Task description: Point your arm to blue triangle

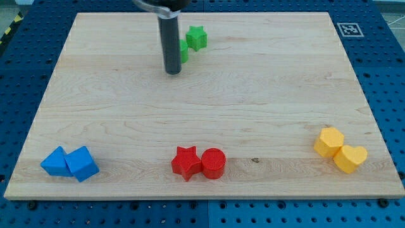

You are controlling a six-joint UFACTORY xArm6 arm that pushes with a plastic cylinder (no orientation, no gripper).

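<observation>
Rod end, my tip (173,72), holds nothing, resting on the wooden board (266,95) just beside a partly hidden green block (184,50). Far off, bottom-left, lies the blue triangle block (56,163), touching a blue cube (83,163).

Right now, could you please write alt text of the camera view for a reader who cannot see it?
My tip rests near the board's top, beside two green blocks, far from the blue triangle and blue cube at bottom left. Red star and red cylinder sit bottom centre; two yellow blocks bottom right.
</observation>
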